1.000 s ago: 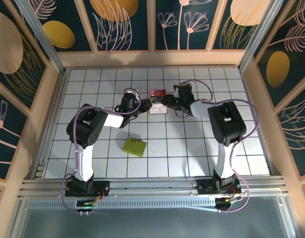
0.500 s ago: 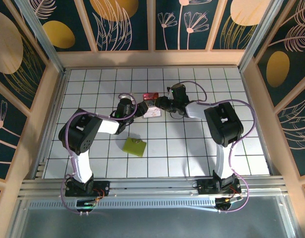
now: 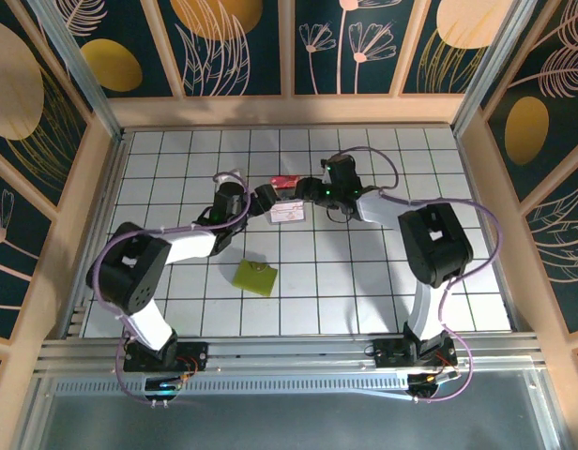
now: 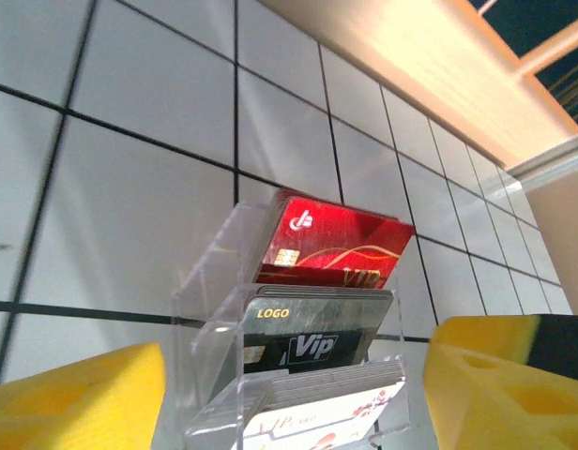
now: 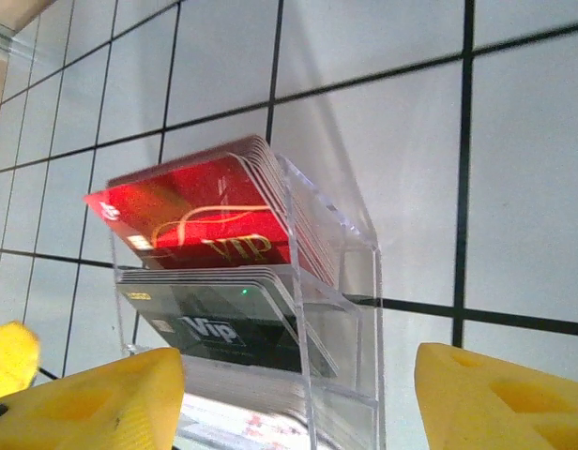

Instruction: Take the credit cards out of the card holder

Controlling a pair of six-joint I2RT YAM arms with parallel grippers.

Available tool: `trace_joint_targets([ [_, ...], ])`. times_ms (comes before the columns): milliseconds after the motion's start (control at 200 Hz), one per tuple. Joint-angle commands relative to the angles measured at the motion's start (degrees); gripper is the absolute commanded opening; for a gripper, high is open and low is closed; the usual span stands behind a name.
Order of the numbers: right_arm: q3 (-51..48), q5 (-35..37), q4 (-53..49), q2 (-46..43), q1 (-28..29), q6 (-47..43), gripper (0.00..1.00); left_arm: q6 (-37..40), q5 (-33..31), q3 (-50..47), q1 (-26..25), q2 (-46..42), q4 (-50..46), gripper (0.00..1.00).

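The white-tiled table (image 3: pixel 383 281) has black grid lines. Both arms reach from its 6 o'clock edge toward a spot just 12 o'clock of its middle.

The left pincer (image 3: pixel 267 199) sits at the 9 o'clock side of the card holder (image 3: pixel 289 214). The right pincer (image 3: pixel 309 190) sits at the holder's 2 o'clock side. The two point at each other with the holder between them.

The left pincer is released. In the left wrist view its yellow fingers (image 4: pixel 73 398) stand wide apart at 8 and 4 o'clock. They lie just beside the holder's clear side walls, and I cannot tell whether they touch. The right pincer is released too. Its yellow fingers (image 5: pixel 500 394) are spread at 7 and 5 o'clock in its own view, with the holder in the gap and nothing gripped.

The card holder is a clear stepped stand resting on the table, and all the credit cards (image 5: pixel 214 281) are in it. An olive-green flat item (image 3: pixel 254 277) lies on the table at the holder's 7 o'clock, well apart from it and from both pincers.

Seen from the left wrist, the red cards (image 4: pixel 331 246) fill the tier toward 12 o'clock, leaning back. The dark cards (image 4: pixel 312 328) marked "Vip" fill the middle tier. The white cards (image 4: pixel 317 412) fill the tier at 6 o'clock, nearest the camera.
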Motion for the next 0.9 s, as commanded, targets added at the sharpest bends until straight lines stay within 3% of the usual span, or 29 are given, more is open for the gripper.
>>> trace_joint_targets([
  [0,-2.4,6.1,-4.5,-6.4,0.4,-2.9,0.66,-0.1,-6.9,-2.7,-0.3,-6.8,-7.8,0.85],
  [75,-3.3,8.8,-8.3,-9.2,2.7,-5.5,0.65,-0.6,-10.3,-5.4,-0.3,-11.9,-12.3,0.99],
  [265,-1.6,14.6,-21.6,-10.8,15.7,-15.2,0.64,-4.2,-18.3,-12.2,-0.2,-24.8,-25.6,0.99],
  [470,2.3,12.9,-28.1,-6.8,27.5,-22.2,0.68,-6.3,-26.4,-17.0,-0.2,-36.0,-34.5,0.99],
  [581,4.5,10.4,-28.5,-4.1,30.9,-26.0,0.74,-7.3,-29.2,-19.3,-0.2,-39.8,-36.0,0.99],
  [726,6.0,12.5,-28.7,-0.7,34.2,-30.9,0.85,-8.9,-32.5,-21.1,-0.1,-43.8,-38.5,0.99],
  [761,6.2,12.2,-28.7,-0.1,34.6,-31.8,0.99,-9.0,-32.9,-21.6,-0.1,-44.7,-38.8,0.99],
  [896,6.9,12.2,-28.8,1.4,35.8,-35.9,0.99,-9.2,-33.9,-23.0,0.1,-47.5,-39.2,0.99],
])
